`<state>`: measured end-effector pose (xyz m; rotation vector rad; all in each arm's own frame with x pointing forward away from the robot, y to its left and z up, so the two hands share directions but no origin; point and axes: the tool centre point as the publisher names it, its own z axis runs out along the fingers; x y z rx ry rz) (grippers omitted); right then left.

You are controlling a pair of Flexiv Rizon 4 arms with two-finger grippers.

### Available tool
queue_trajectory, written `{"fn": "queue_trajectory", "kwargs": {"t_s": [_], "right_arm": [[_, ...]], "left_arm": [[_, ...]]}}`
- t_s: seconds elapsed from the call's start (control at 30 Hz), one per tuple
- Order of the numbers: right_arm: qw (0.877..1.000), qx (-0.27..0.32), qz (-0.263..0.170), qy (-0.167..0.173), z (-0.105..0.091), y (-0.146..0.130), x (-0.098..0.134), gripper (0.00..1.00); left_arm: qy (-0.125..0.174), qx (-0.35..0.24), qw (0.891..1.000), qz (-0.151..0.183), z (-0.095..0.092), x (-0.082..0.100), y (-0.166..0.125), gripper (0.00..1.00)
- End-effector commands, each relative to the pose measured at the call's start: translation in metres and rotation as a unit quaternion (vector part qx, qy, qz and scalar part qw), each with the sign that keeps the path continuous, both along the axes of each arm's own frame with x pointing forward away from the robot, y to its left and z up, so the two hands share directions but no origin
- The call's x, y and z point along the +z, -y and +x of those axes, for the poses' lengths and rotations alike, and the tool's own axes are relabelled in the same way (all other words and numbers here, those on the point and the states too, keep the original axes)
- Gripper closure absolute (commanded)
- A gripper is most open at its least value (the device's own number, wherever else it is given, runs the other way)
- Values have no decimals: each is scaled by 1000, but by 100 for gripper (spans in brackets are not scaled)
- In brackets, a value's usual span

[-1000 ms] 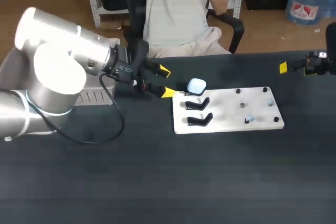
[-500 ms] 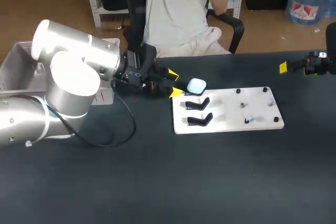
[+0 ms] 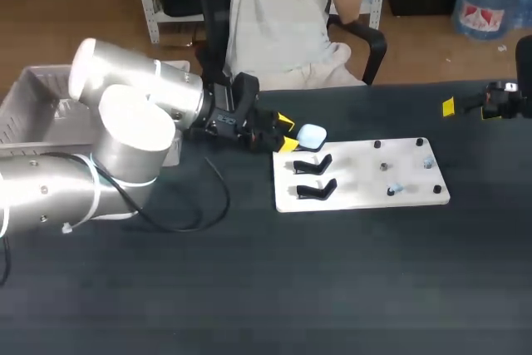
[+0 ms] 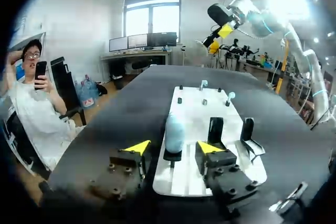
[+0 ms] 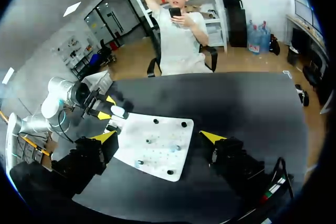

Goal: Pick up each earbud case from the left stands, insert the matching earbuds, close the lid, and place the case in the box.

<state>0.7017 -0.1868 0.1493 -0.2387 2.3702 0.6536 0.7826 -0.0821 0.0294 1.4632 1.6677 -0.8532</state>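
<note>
The left claw [image 3: 288, 132], spread, is just short of the case [image 3: 312, 135], upright on its stand [image 4: 172, 156] near the bench's far edge; centre both tips on the case's flanks, pinch squarely without nudging the stand, then lift straight up.

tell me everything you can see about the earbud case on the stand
The earbud case is a small rounded pebble, pale blue-white, smooth like glossy plastic, with its lid apparently shut. It stands upright on the farthest of three black stands at the left end of the white board. Only that stand touches it. The left end effector is open, its yellow tips just short of the case, one to each side, not gripping it.
</note>
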Motion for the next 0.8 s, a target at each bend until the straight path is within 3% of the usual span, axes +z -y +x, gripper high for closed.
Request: {"fn": "queue_trajectory", "kwargs": {"t_s": [0.03,0.8], "right_arm": [[1000,0,-1,-1,0,0,0,0],[1000,0,-1,-1,0,0,0,0]], "left_arm": [[-3,-8,1000,-2,7,-4,5,52],[-27,-32,999,-11,4,-11,22,53]]}}
